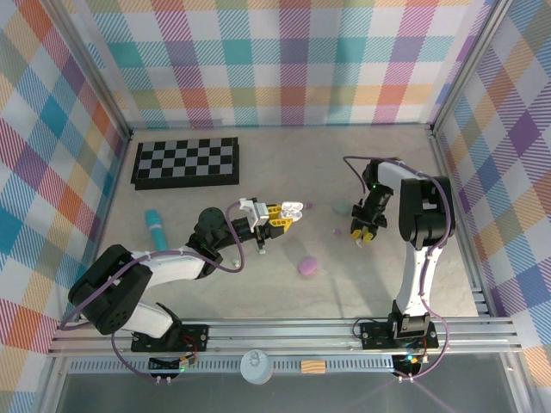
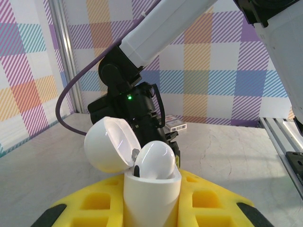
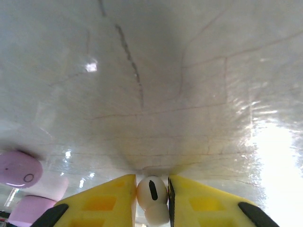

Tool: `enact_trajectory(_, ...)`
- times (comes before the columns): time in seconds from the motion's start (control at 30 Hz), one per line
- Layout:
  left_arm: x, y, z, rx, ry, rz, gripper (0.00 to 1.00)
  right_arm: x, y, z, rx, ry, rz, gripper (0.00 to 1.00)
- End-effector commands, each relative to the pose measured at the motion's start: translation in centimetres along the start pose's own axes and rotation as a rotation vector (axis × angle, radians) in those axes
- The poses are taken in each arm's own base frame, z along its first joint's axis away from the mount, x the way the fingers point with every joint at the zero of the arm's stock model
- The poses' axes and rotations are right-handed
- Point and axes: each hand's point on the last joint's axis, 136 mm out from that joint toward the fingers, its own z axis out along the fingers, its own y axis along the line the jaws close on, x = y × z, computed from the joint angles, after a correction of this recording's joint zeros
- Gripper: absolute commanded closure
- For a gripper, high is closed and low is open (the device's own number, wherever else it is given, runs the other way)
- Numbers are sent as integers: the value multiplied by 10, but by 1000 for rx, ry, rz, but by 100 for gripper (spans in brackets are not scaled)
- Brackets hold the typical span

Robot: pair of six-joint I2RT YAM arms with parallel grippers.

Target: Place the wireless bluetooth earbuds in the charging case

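Observation:
My left gripper point(image 1: 287, 214) is shut on the body of a white charging case point(image 2: 151, 194) and holds it upright above the table. The case's lid point(image 2: 110, 143) is flipped open to the left. One white earbud point(image 2: 156, 160) sits in the case. My right gripper point(image 1: 359, 237) points down at the table, and in the right wrist view its yellow fingers point(image 3: 113, 198) stand part open around another white earbud point(image 3: 152, 193), right at the table's surface. A tiny purple earbud point(image 1: 337, 231) lies on the table just left of the right gripper.
A closed purple case point(image 1: 307, 266) lies on the table between the arms. A pale green case point(image 1: 344, 208) lies beside the right gripper. A teal cylinder point(image 1: 156, 228) and a chessboard point(image 1: 186, 161) are at the left.

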Motion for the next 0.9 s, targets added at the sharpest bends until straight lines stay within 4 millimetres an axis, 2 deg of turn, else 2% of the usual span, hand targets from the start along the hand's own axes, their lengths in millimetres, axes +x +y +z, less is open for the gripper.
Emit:
enact_trajectory(0.0, -15, 2, 1, 13, -61, 41, 100, -5, 7, -1, -17, -14, 1, 76)
enact_trajectory(0.2, -16, 2, 1, 12, -65, 39, 100, -5, 8, 1, -27, -19, 1, 79)
enact_trajectory(0.23, -17, 2, 1, 13, -66, 39, 100, -5, 8, 2, -27, -20, 1, 78)
enact_trajectory(0.3, -17, 3, 1, 12, -66, 38, 100, -4, 8, 2, -28, -20, 2, 69)
enact_trajectory(0.43, -17, 3, 1, 11, -67, 39, 100, 0, 11, 4, -46, -5, -1, 69)
enact_trajectory(0.6, -17, 5, 2, 11, -66, 38, 100, 9, 11, 7, -41, 17, -13, 70)
enact_trajectory(0.87, -19, 4, 3, 17, -73, 37, 100, 5, 9, 9, -25, 4, -11, 79)
